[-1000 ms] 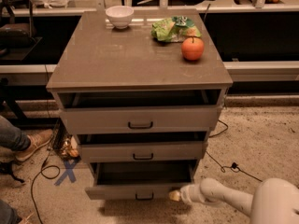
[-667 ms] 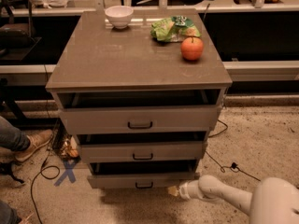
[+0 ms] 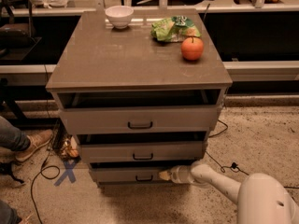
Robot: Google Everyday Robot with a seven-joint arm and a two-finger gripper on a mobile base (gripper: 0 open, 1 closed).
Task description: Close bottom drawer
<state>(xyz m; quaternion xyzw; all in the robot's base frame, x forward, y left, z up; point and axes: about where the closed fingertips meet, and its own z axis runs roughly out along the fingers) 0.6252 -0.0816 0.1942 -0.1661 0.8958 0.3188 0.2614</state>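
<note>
The grey-taupe cabinet (image 3: 140,64) has three drawer fronts. The bottom drawer (image 3: 122,174) is the lowest and narrowest, with a small dark bar handle (image 3: 144,178). It sits nearly flush, with only a thin dark gap above its front. My gripper (image 3: 165,175) is at the end of the white arm (image 3: 219,183) coming from the lower right. It rests against the right end of the bottom drawer front.
The top drawer (image 3: 140,119) and middle drawer (image 3: 142,151) stand slightly open. On the cabinet top are a white bowl (image 3: 119,16), a green bag (image 3: 175,28) and an orange fruit (image 3: 192,48). A person's shoe (image 3: 33,143) and cables (image 3: 44,171) lie on the floor at left.
The bottom drawer has slid inward from well pulled out to nearly flush. My gripper has moved with it toward the cabinet.
</note>
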